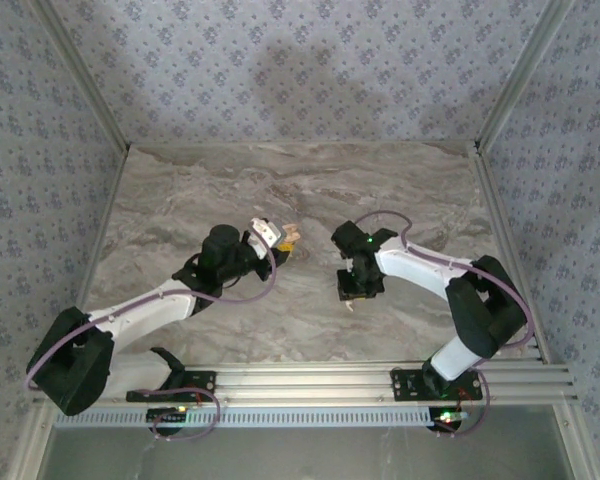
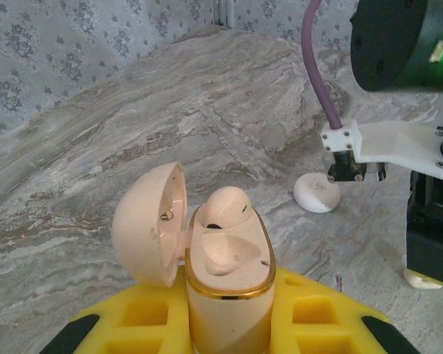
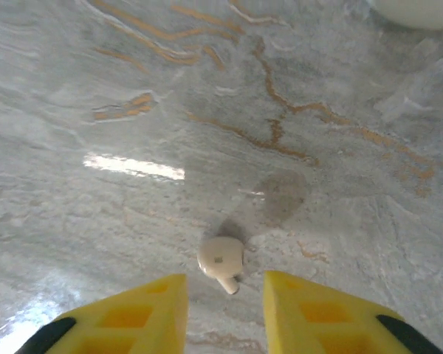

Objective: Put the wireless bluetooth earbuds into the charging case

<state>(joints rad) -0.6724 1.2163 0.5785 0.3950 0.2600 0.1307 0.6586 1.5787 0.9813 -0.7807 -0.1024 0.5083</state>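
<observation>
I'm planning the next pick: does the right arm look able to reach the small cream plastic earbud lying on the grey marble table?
Probably yes. The right gripper is open, and the cream earbud lies loose on the marble table just ahead of the gap between its yellow fingers, with nothing between.

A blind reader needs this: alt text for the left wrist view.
The left arm's yellow tool clamps an open pale pink charging case with a gold rim, one pinkish earbud seated in its far slot, the near slot empty. Beyond, a white round puck lies on the grey marble table.
</observation>
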